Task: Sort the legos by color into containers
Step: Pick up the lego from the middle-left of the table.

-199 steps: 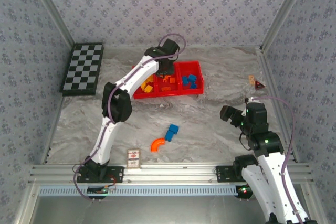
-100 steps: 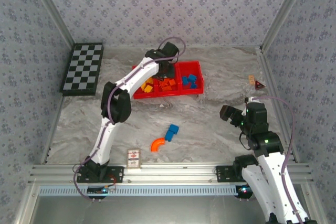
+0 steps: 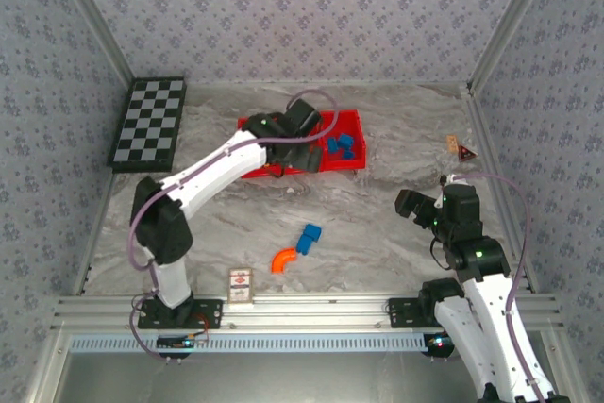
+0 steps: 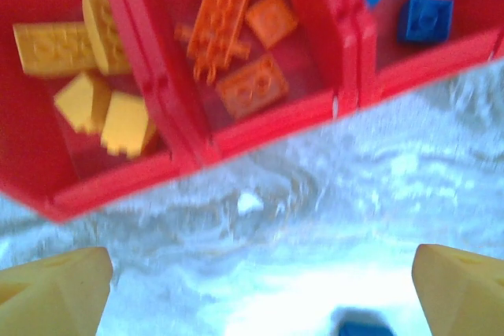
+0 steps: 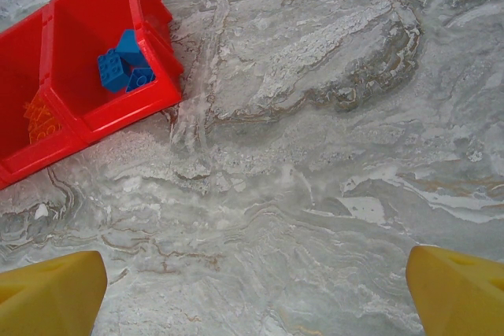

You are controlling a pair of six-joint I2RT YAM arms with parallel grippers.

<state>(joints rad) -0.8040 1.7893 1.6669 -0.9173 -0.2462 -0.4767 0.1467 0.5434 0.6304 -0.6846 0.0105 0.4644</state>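
Both claws are seen spread wide and empty: the left gripper [image 4: 256,295] above the red tray's [image 4: 260,135] near wall, the right gripper [image 5: 253,297] above the table [image 5: 331,116]. Yellow legos [image 4: 94,100], orange legos [image 4: 236,45] and blue legos [image 4: 425,17] are held in separate compartments. At 6 o'clock of the tray, a blue brick [image 3: 309,237] and a curved orange brick [image 3: 282,260] are left loose.

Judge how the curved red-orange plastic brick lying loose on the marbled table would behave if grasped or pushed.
The curved red-orange plastic brick looks small and moulded, so probably stiff and light. Its arc may twist in a flat grip. Lying flat on the smooth marbled table, it would likely slide or spin, not roll.
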